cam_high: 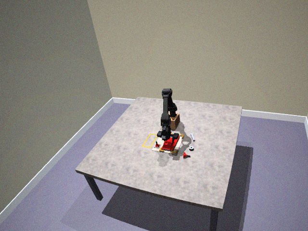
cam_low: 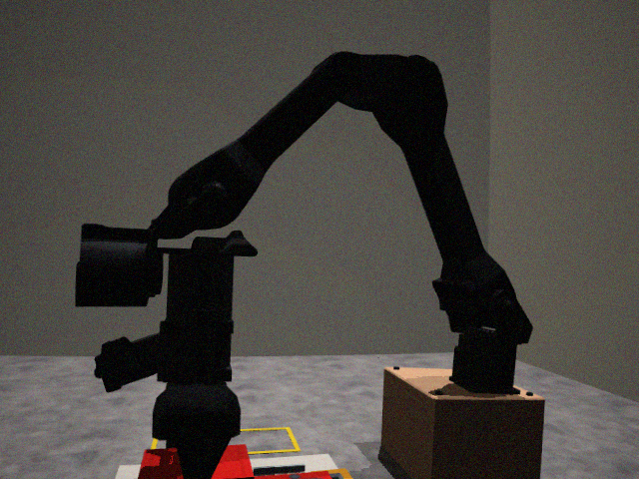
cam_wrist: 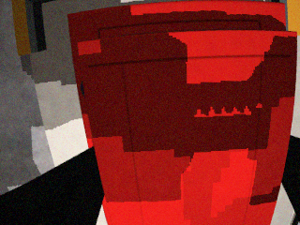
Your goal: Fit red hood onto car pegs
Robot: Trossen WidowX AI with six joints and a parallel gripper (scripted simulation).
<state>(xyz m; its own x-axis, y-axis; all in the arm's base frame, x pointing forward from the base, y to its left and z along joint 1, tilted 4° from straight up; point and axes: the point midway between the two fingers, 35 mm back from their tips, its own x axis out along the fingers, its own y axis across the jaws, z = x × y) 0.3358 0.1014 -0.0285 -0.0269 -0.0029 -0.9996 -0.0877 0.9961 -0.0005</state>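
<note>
The red hood (cam_high: 169, 146) (cam_low: 235, 460) (cam_wrist: 155, 108) is over the end of the red car chassis (cam_low: 305, 475) farther from the arm's base. My gripper (cam_high: 169, 139) (cam_low: 199, 464) (cam_wrist: 192, 150) points straight down and is shut on the hood, one black finger on each side of it. The hood looks about level. The chassis sits in the jig, a white plate (cam_high: 179, 146) (cam_low: 124, 471) (cam_wrist: 70, 142) with orange corner pieces. The hood hides the pegs, its corner holes and the engine block, and the exterior view cuts off its lower edge, so whether it rests on the deck cannot be told.
A small red piece with a black upright (cam_high: 157, 145) stands left of the chassis. Right of the jig lie a pale stick (cam_high: 192, 137), a wheel (cam_high: 191, 148) and another red piece (cam_high: 185, 155). A yellow outline (cam_high: 146, 147) (cam_low: 268, 428) marks the table. The arm stands on a wooden block (cam_high: 175, 121) (cam_low: 487, 438).
</note>
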